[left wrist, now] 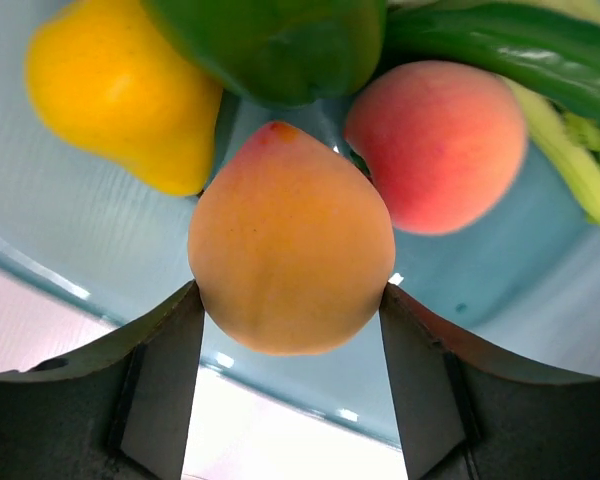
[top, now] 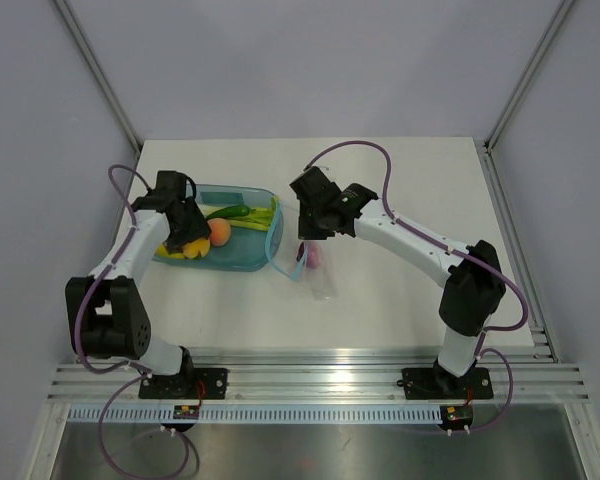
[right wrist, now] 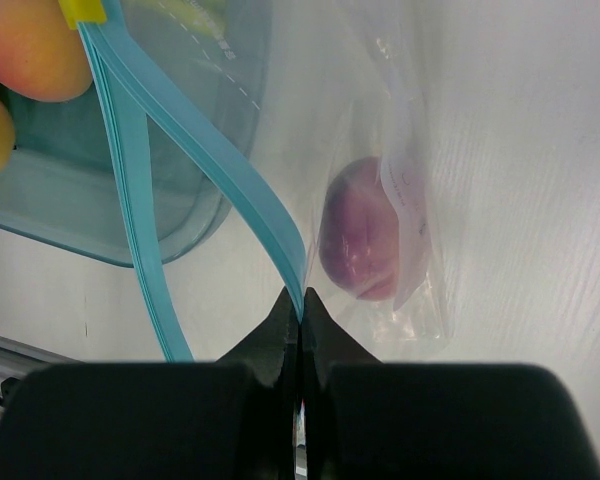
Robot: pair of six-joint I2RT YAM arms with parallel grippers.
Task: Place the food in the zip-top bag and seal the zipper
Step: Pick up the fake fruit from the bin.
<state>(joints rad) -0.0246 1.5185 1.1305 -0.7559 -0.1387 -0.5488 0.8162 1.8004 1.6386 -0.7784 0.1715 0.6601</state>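
Note:
My left gripper (top: 188, 238) is over the teal tray (top: 242, 262), shut on an orange fruit (left wrist: 290, 240) held between both fingers. Around it in the tray lie a yellow piece (left wrist: 110, 90), a green pepper (left wrist: 270, 45), a pink-red peach (left wrist: 435, 145) and green stalks (left wrist: 570, 150). My right gripper (top: 305, 232) is shut on the light-blue zipper strip (right wrist: 265, 215) of the clear zip-top bag (top: 322, 280), holding one side of the mouth apart beside the tray. A pink-purple piece (right wrist: 358, 235) lies inside the bag.
The teal tray (right wrist: 110, 190) sits just left of the bag's mouth. A yellow tab (right wrist: 80, 10) shows at the zipper's far end. White table runs to the right and front. Metal posts stand at the back corners.

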